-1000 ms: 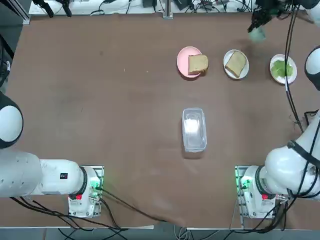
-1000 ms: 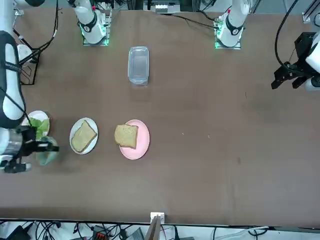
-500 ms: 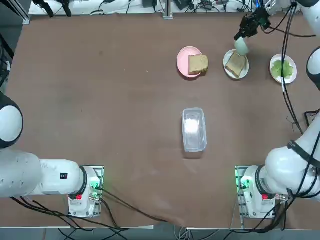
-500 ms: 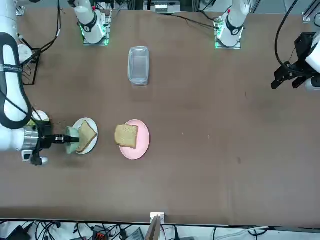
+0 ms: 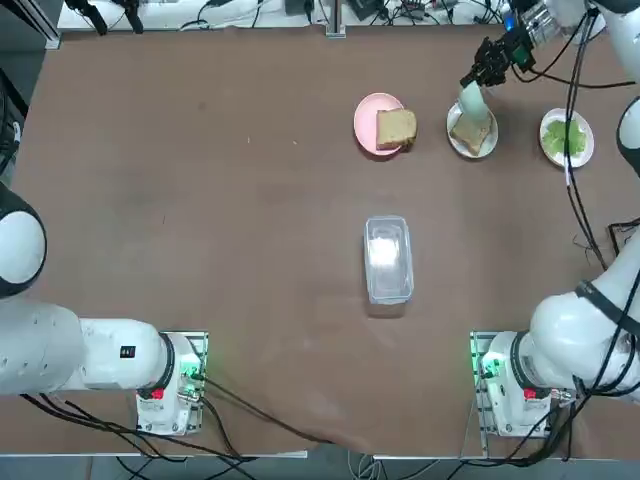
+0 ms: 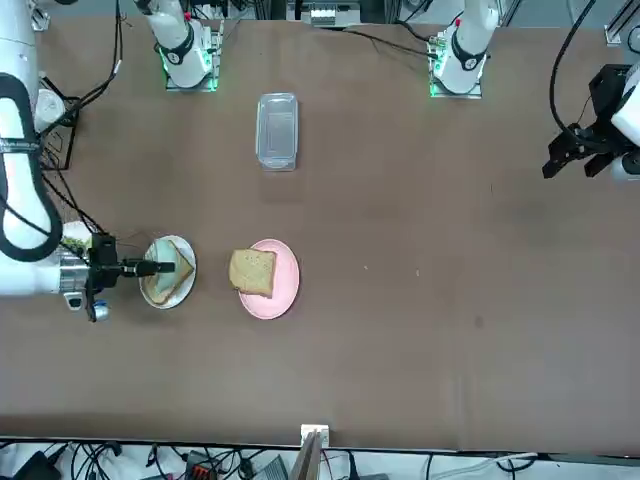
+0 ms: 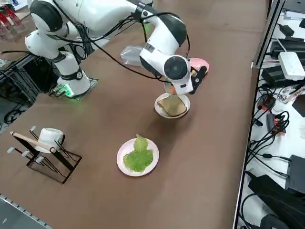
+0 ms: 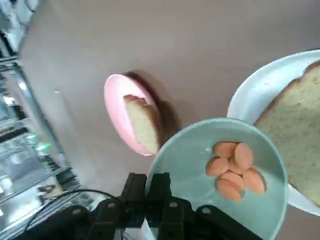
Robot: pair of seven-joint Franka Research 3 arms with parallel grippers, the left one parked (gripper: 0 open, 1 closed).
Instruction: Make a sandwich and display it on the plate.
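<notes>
Pink plate (image 5: 376, 124): stands on the desk (image 5: 220, 200), carrying one toast slice (image 5: 396, 127). Untouched.

White plate (image 5: 455, 137): just beside the pink plate, toward the robot's right, carrying a second toast slice (image 5: 472, 131). The sandwich is not yet assembled; its parts lie on three separate plates in one row.

Right gripper (image 5: 483, 76): over the far edge of the white plate, clamped tight on the rim of a pale-green cup (image 8: 220, 180). In the wrist view the cup is tipped on its side and holds orange slices (image 8: 234, 168) gathered low in the bowl, directly beside the bread on the white plate. The side view shows the cup mouth just above that slice.

Lettuce plate (image 5: 566, 137): at the robot's right end of the row, leaf (image 7: 138, 156) still on it, well apart from the gripper.

Clear lidded box (image 5: 388, 258): mid-desk, not involved.

Judgement on the step in hand: this appears to be the pouring of the orange filling onto the bread on the white plate. To do it well, the cup mouth should be centred over the slice rather than over the plate rim, and kept low so the pieces do not bounce off. The tilt should increase gradually; the slices may release together. The rim grip is thin, so no shaking beyond a gentle one. Stray pieces on the desk would be hard to recover.
</notes>
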